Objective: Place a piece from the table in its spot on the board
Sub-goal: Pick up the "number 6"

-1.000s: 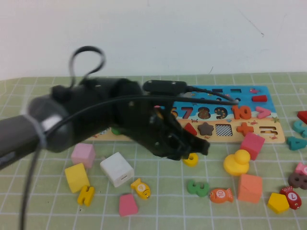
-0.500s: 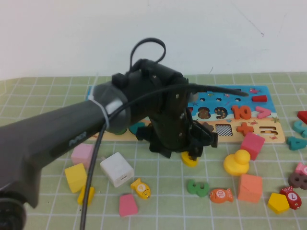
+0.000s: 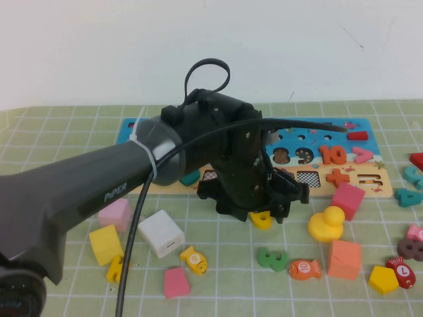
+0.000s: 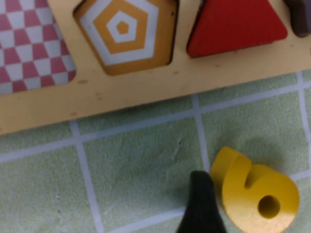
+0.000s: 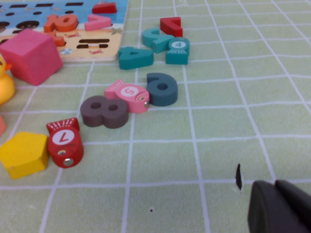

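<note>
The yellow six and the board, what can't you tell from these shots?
- High view: left gripper hides the back of the yellow 6 and the board middle, including the 6's slot.
- Left wrist view: one fingertip shows; contact with the 6 is unclear.
- Right gripper: cut off by the frame edge.

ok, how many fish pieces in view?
5: yellow fish and orange fish near front, red fish and pink fish far right, teal fish right of the board. The arm may hide more. Left hand over the 6; right hand raised, far right.
</note>
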